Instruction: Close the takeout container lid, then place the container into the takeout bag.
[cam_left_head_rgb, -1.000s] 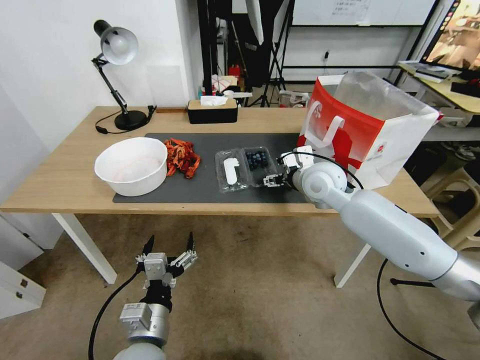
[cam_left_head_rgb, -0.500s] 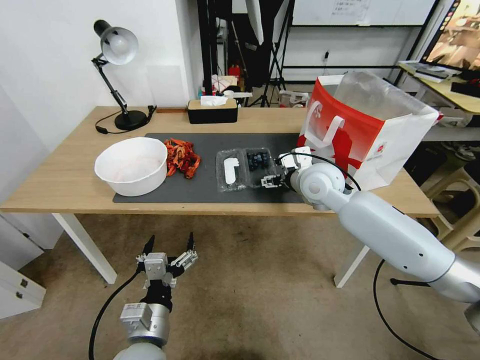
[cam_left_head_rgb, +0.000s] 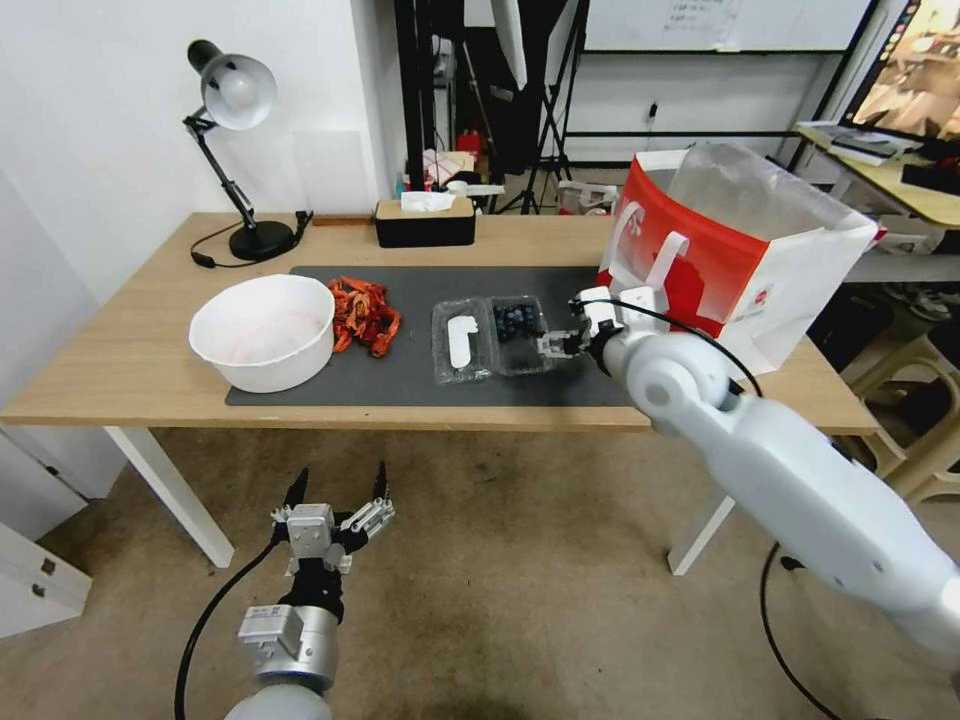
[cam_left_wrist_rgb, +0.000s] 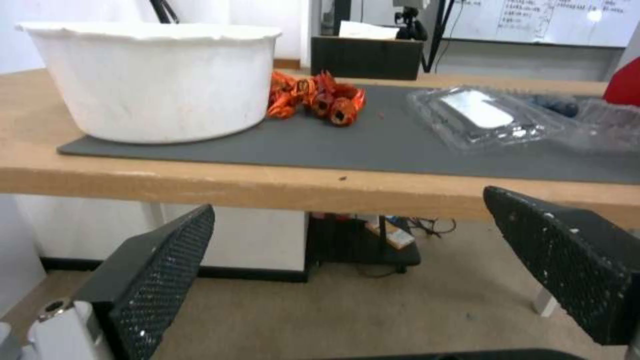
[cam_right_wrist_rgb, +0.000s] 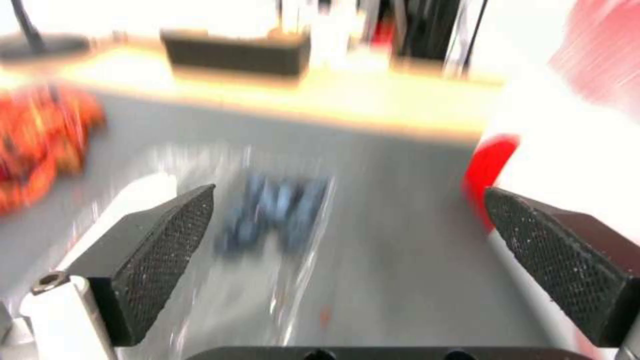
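Note:
The takeout container (cam_left_head_rgb: 490, 338) lies open on the dark mat. Its lid (cam_left_head_rgb: 460, 342), clear with a white sticker, lies flat to the left of the berry tray (cam_left_head_rgb: 516, 322). My right gripper (cam_left_head_rgb: 556, 345) hovers open at the tray's right edge, holding nothing. In the right wrist view the blueberries (cam_right_wrist_rgb: 280, 212) sit blurred between and beyond the spread fingers (cam_right_wrist_rgb: 163, 245). The red-and-white takeout bag (cam_left_head_rgb: 720, 265) stands open just right of the gripper. My left gripper (cam_left_head_rgb: 338, 492) hangs open below the table's front edge; its wrist view shows the lid (cam_left_wrist_rgb: 477, 111).
A white bowl (cam_left_head_rgb: 265, 330) stands at the mat's left end, with orange pieces (cam_left_head_rgb: 365, 312) beside it. A desk lamp (cam_left_head_rgb: 238, 150) and a black tissue box (cam_left_head_rgb: 424, 222) are along the table's far side. A stool (cam_left_head_rgb: 925, 400) stands right of the table.
My right arm has swung to the right and its gripper has lifted well up off the berry tray's right edge. The container, bag and left arm stayed put.

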